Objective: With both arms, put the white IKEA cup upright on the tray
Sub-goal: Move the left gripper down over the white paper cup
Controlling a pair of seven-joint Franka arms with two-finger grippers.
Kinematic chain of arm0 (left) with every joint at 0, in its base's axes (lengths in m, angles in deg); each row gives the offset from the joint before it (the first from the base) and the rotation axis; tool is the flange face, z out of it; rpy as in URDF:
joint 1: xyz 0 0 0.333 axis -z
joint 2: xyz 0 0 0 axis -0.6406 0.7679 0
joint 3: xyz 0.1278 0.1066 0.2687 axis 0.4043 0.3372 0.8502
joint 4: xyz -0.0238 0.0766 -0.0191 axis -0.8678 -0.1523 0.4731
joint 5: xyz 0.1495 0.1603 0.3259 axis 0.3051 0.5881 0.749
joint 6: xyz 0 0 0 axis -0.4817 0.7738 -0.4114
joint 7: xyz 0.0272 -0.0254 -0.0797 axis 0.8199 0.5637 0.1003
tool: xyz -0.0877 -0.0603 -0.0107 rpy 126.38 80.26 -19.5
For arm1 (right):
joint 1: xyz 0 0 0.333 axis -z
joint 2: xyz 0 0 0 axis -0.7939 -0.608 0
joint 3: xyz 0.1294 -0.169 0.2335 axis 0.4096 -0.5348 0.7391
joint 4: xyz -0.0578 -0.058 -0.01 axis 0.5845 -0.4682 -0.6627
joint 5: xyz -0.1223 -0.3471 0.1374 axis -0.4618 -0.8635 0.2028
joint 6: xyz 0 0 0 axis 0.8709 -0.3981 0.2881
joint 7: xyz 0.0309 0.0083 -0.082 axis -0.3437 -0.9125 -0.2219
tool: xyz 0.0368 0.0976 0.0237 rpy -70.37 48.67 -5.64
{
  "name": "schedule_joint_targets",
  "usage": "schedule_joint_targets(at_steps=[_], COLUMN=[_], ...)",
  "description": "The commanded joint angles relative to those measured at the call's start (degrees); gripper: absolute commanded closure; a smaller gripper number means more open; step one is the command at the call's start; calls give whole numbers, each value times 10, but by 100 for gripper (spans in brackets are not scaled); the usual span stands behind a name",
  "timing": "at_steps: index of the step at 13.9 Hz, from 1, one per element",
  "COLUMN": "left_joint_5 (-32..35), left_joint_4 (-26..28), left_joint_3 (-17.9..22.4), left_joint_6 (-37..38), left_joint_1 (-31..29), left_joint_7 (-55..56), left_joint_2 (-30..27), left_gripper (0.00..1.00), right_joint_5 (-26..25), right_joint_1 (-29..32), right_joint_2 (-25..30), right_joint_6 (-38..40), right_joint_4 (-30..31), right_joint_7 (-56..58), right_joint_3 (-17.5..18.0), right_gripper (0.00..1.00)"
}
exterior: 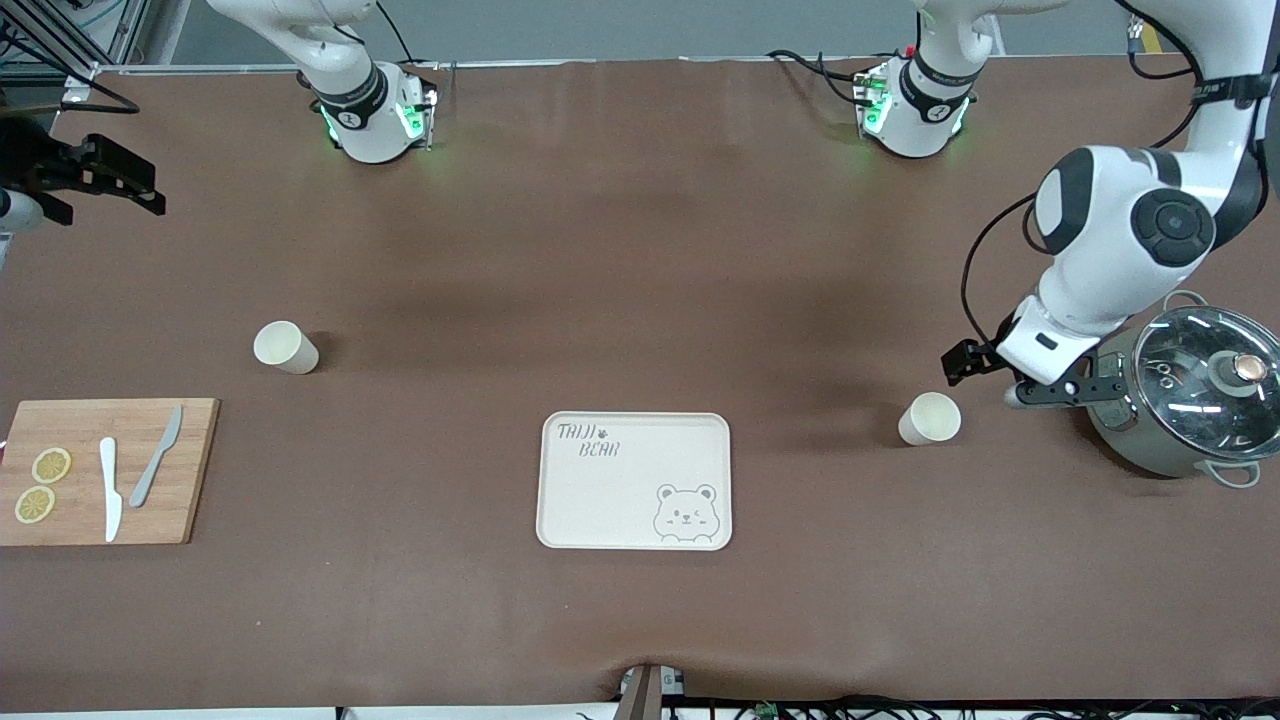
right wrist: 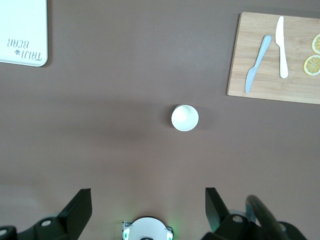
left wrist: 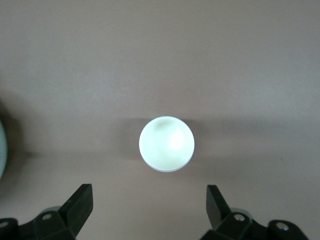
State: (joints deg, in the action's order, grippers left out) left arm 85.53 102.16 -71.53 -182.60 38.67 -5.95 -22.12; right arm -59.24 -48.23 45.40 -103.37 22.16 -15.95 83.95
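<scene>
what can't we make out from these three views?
- Front view: the right gripper sits at the frame edge and most of its arm is cut off.
- Front view: the left gripper is partly masked by its own wrist. The left wrist view shows it open above a cup.
- Front view: the pot contents are unreadable through its glass lid, and the left arm covers part of it.
- The tray is clipped by the right wrist view's edge.

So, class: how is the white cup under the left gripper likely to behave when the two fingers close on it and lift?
The cup is small and looks thin-walled, so probably light and stiff. Its smooth round wall may slip or twist between the open left gripper's narrow fingers. It stands upright with its open mouth up; an off-centre push could tip it, and then it would likely roll.
</scene>
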Motion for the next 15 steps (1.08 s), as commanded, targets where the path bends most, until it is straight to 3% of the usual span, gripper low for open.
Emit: schedule_joint_targets(at_steps=[1, 4, 11, 13, 15], left_joint_5=[6, 6, 6, 6, 6], left_joint_4=[-3, -3, -8, -10, -13], left_joint_3=[-3, -3, -3, -3, -3], left_joint_6=[-46, -86, -92, -92, -92], left_joint_1=[-16, -20, -19, -19, -19], left_joint_7=[8, 8, 7, 7, 8], left_joint_2=[36, 73, 120, 130, 140], left_gripper=[0, 6, 26, 39, 61], right_joint_5=[9, 8, 22, 20, 29], right_joint_1=[5, 1, 4, 1, 4], right_joint_2=[2, 3, -8, -8, -7], right_joint_6=[1, 1, 5, 3, -8], right_joint_4=[-5, -6, -11, -6, 6], right_joint_7=[4, 4, 3, 2, 2], right_joint_3=[5, 6, 3, 5, 5], right_gripper=[0, 0, 0, 0, 0])
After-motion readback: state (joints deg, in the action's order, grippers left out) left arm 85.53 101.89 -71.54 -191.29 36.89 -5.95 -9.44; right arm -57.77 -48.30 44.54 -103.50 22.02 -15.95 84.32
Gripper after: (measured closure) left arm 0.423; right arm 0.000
